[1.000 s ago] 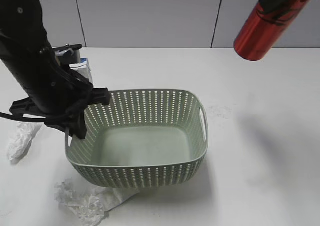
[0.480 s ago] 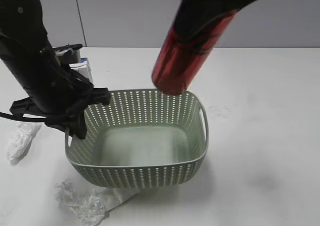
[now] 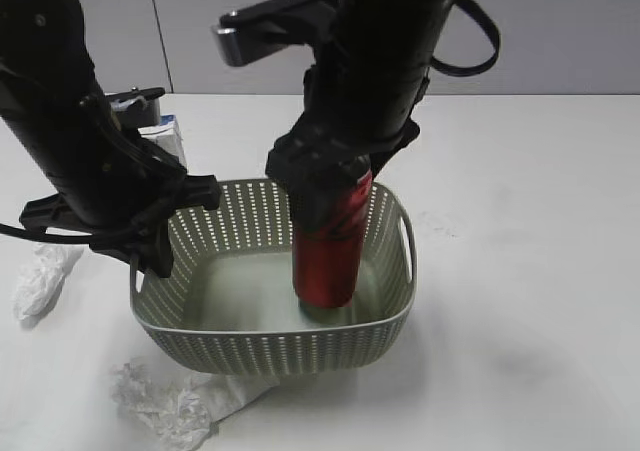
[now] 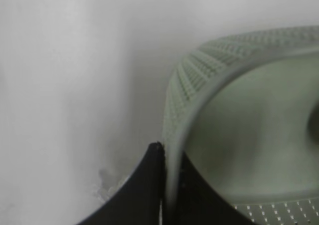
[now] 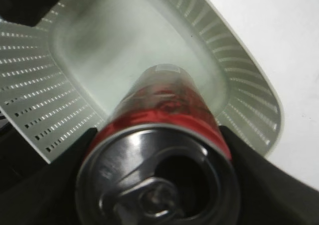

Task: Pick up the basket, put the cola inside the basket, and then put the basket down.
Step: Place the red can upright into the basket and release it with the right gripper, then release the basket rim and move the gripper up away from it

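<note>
Cola lowered upright inside the basket

Right hand (image 3: 335,186) grips the cola (image 3: 327,251); left hand (image 3: 150,256) clamps the basket (image 3: 280,346) rim at 9 o'clock.

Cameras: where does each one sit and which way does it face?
Exterior: raised at the table's front, looking down at a slant at the basket; both arms show.
Left wrist: on the left arm, looking along its claw, shut on the basket's rim.
Right wrist: on the right arm, looking down the cola into the basket; dark claw fingers flank the can.
Shared: all three show the basket; exterior and right wrist show the cola.
</note>
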Controlling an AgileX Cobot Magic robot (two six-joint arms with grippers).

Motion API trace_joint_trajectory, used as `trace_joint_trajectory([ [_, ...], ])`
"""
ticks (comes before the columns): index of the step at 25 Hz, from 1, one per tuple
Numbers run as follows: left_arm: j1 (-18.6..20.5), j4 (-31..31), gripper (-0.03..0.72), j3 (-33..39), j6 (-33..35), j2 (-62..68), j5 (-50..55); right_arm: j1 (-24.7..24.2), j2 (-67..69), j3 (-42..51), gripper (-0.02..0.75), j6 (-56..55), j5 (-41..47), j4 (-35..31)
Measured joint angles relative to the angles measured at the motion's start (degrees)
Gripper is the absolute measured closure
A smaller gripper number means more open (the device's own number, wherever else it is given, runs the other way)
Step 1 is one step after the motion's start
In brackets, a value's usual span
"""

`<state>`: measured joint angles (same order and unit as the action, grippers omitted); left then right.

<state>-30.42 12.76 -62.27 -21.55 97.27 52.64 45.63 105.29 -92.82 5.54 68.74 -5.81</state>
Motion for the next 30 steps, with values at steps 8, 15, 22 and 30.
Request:
trace_joint_trajectory([
  [8, 0.00, -0.05, 0.692, 0.00, 0.00, 0.00, -0.76, 0.00, 3.85, 0.00, 0.198, 0.19, 0.00, 0.00],
  [15, 0.00, -0.54, 0.692, 0.00, 0.00, 0.00, -1.26, 0.00, 3.85, 0.00, 0.104, 0.25, -0.10, -0.56],
  [22, 0.00, -0.54, 0.692, 0.00, 0.00, 0.00, -1.20, 0.00, 3.44, -5.60, 0.104, 0.09, 0.06, -4.15],
  [30, 0.00, -0.65, 0.692, 0.00, 0.00, 0.00, -1.10, -8.18, 2.32, -15.10, 0.109, -1.61, 0.04, -0.81],
])
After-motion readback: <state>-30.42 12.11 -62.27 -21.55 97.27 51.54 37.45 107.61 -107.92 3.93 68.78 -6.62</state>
